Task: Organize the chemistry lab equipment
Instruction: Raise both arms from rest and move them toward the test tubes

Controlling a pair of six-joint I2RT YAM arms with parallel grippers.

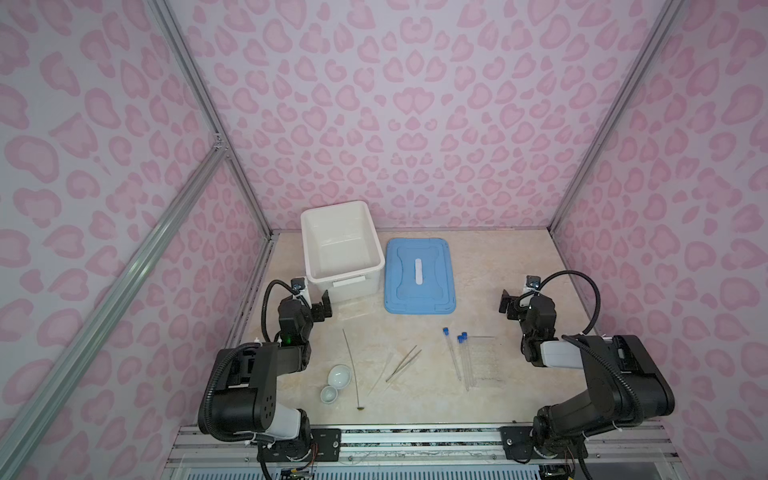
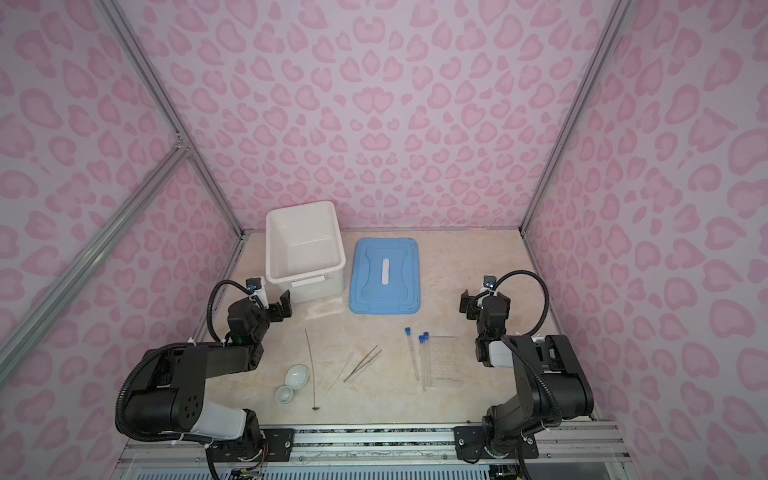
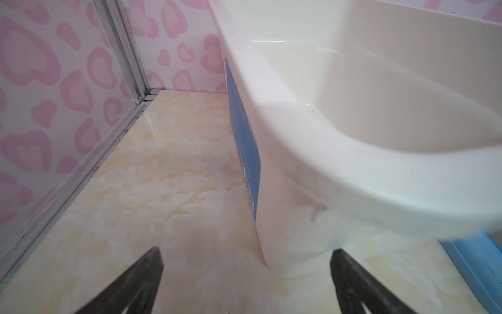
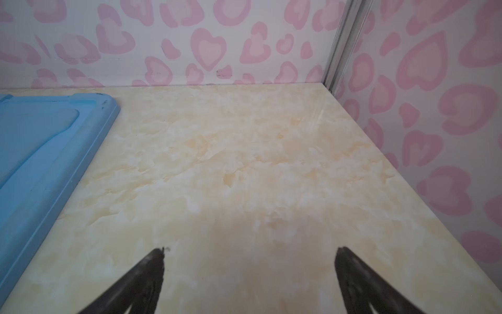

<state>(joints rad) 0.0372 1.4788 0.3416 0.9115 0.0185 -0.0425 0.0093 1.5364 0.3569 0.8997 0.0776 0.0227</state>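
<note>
While both arms stood at the sides of the beige marbled tabletop [image 1: 415, 399], the items lay as listed. Left gripper [image 1: 323, 306]: jaws spread wide, nothing between them, close to the near left corner of the open white plastic bin [image 1: 345, 277]. Right gripper [image 1: 508, 305]: jaws likewise wide apart, holding nothing, above bare tabletop to the right of the flat blue plastic lid [image 1: 399, 282], which lay just beside the bin. Three long clear blue-capped tubes [image 1: 464, 363]: lying flat right of centre, caps toward the lid, two close together at the left edge of the clear rack [image 1: 486, 359], the third slightly apart on the left. Rack: flat on the table, near the right arm. Two small white round dishes [image 1: 338, 375]: touching, front left, the larger behind the smaller. Long thin rod [image 1: 352, 363]: just right of the dishes, running front to back. Clear dropper [image 1: 380, 374] and metal tweezers [image 1: 403, 363]: side by side, slanted, between rod and tubes, the dropper nearer the rod.
</note>
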